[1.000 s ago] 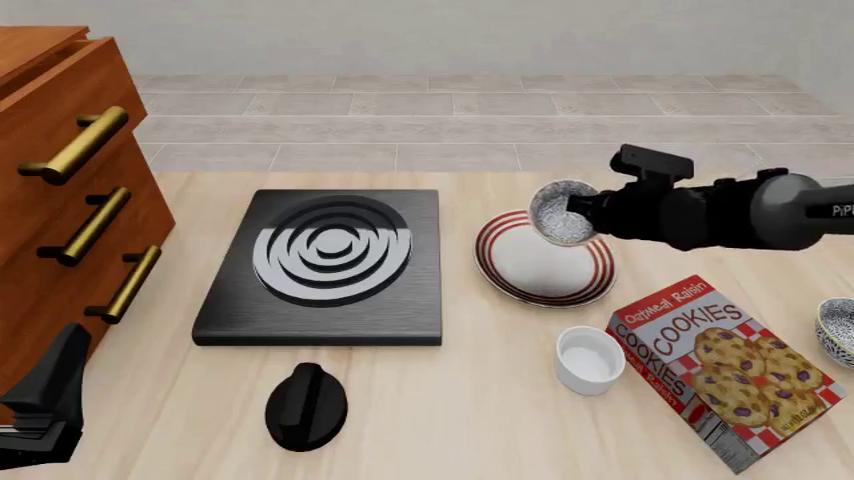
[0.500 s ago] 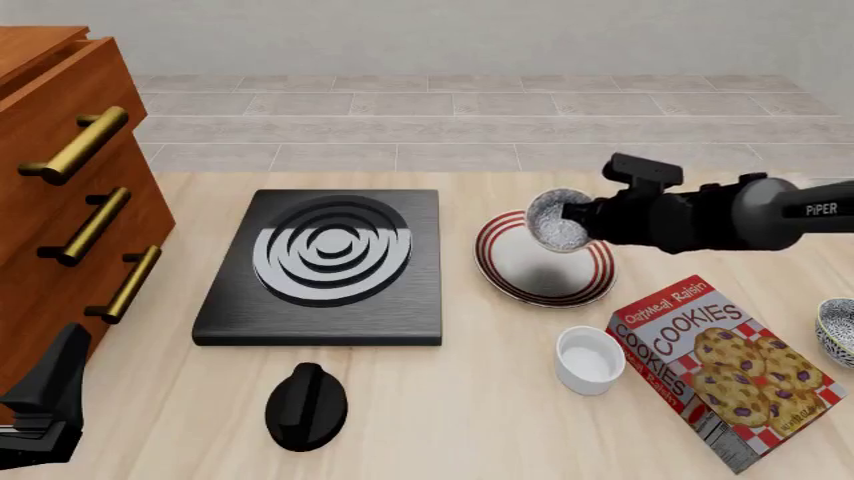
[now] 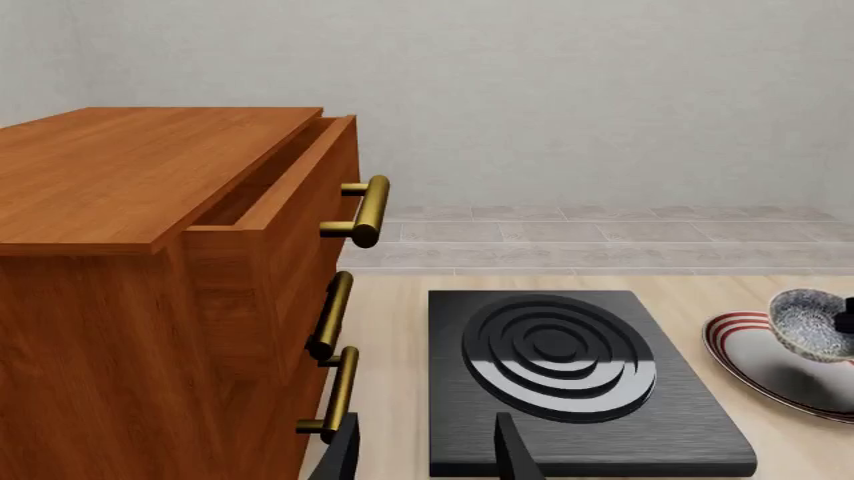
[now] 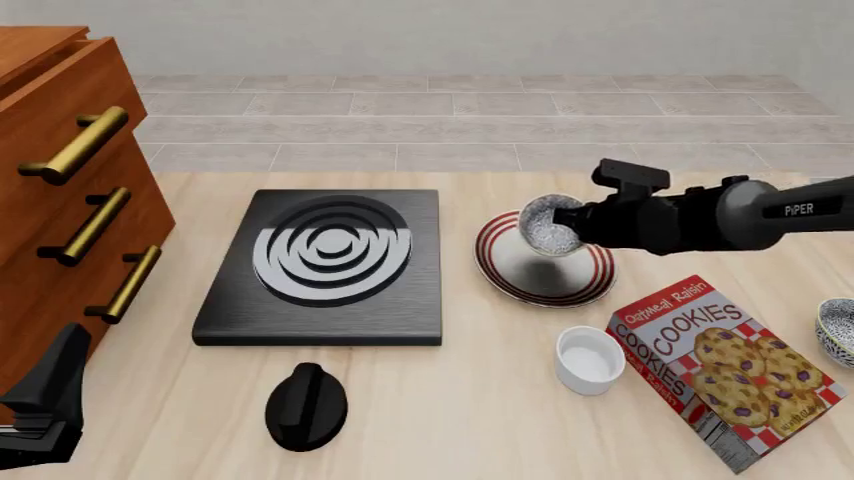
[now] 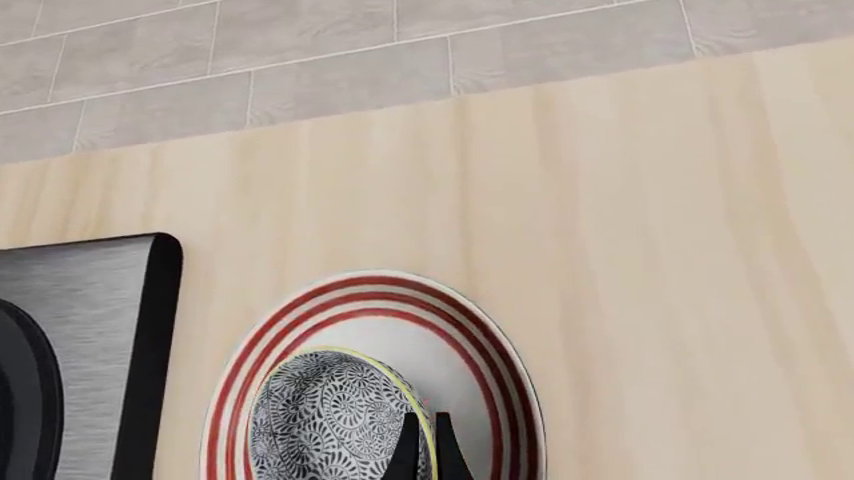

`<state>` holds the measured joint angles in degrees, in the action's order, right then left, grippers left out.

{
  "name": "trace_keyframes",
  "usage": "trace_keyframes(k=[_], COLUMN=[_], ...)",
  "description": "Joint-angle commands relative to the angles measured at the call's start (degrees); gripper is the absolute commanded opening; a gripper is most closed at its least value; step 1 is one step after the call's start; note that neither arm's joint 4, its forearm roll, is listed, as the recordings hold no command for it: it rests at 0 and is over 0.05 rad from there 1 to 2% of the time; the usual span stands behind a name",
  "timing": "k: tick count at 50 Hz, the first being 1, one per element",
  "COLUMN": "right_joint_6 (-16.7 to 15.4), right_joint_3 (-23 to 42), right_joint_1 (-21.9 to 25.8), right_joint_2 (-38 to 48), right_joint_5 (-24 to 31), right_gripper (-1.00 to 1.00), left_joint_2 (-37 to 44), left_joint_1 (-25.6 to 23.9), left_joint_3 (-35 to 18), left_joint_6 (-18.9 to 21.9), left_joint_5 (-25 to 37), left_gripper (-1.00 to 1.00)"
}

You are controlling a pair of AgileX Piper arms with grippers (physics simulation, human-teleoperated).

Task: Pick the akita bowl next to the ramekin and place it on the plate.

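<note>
The akita bowl (image 4: 545, 226), speckled black and white, hangs tilted just over the red-ringed plate (image 4: 499, 262). My right gripper (image 4: 573, 216) is shut on its rim. In the right wrist view the thin fingertips (image 5: 408, 450) pinch the bowl (image 5: 331, 420) above the plate (image 5: 378, 284). The left wrist view shows the bowl (image 3: 809, 322) slightly above the plate (image 3: 742, 344). The white ramekin (image 4: 590, 358) stands nearer me, beside the cookie box. My left gripper (image 3: 430, 455) is open and holds nothing, low at the near left (image 4: 48, 400).
A black stove (image 4: 327, 262) with a ringed burner lies left of the plate, and a black knob-like object (image 4: 306, 405) sits in front of it. A wooden drawer cabinet (image 4: 67, 200) fills the left. A cookie box (image 4: 727, 370) and a second patterned bowl (image 4: 838, 330) are at the right.
My right gripper has carried the bowl down and a little to the left, closer to the plate. The left arm has not moved.
</note>
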<state>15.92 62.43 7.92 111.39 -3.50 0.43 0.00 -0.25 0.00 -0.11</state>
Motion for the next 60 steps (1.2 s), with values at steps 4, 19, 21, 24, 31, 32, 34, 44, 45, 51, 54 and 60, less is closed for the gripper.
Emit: trace_keyframes(k=[4,19,21,24,31,32,34,44,45,51,54,60], right_joint_6=[0.1,-0.2,-0.3,-0.1,-0.3,-0.3,-0.2,-0.5,-0.4,-0.3,-0.4,-0.5], right_joint_3=[0.5,1.2,1.4,1.6,1.8,1.8,1.6,2.1,2.1,2.2,2.4,2.4], right_joint_1=[0.1,-0.2,-0.3,-0.2,-0.3,-0.3,-0.1,-0.3,-0.3,-0.3,-0.4,-0.6], right_joint_2=[0.7,2.8,3.2,3.5,3.8,3.8,4.0,4.8,4.8,5.2,5.6,5.8], right_joint_5=[-0.3,-0.8,-1.0,-0.9,-0.8,-0.8,-1.0,-1.0,-1.0,-1.0,-1.1,-1.1], right_gripper=[-1.0,-1.0,-1.0,-1.0,-1.0,-1.0,-1.0,-1.0,-1.0,-1.0,-1.0,-1.0], left_joint_2=[0.0,0.0,0.0,0.0,0.0,0.0,0.0,0.0,0.0,0.0,0.0,0.0], left_joint_1=[0.0,0.0,0.0,0.0,0.0,0.0,0.0,0.0,0.0,0.0,0.0,0.0], left_joint_3=[0.0,0.0,0.0,0.0,0.0,0.0,0.0,0.0,0.0,0.0,0.0,0.0], left_joint_6=[0.0,0.0,0.0,0.0,0.0,0.0,0.0,0.0,0.0,0.0,0.0,0.0], left_joint_5=[0.0,0.0,0.0,0.0,0.0,0.0,0.0,0.0,0.0,0.0,0.0,0.0], left_gripper=[1.0,1.0,1.0,1.0,1.0,1.0,1.0,1.0,1.0,1.0,1.0,1.0])
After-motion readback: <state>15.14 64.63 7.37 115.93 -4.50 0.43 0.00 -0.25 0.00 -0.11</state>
